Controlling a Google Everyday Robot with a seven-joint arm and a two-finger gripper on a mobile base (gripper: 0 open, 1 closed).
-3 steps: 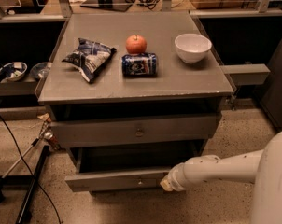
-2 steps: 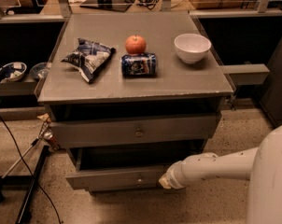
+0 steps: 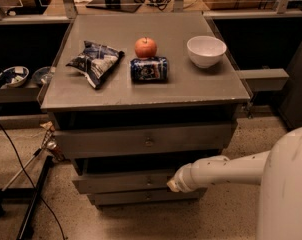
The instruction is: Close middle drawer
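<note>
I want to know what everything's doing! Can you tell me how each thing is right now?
Middle drawer: out a little, not shut.
Top drawer: out a little.
Bottom drawer: pushed in.
Tool: against the middle drawer's front, right of its knob.
Can: lying on its side.
Bowl: upright, empty.
Apple: whole.
Snack bag: lying flat.

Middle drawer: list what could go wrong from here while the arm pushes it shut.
1. The gripper is at the front of the middle drawer, to the right of its knob; an off-centre push may skew and jam it.
2. The top drawer juts out just above the arm; lifting could knock it.
3. A hard stop might jolt the cabinet and roll the apple off.
</note>
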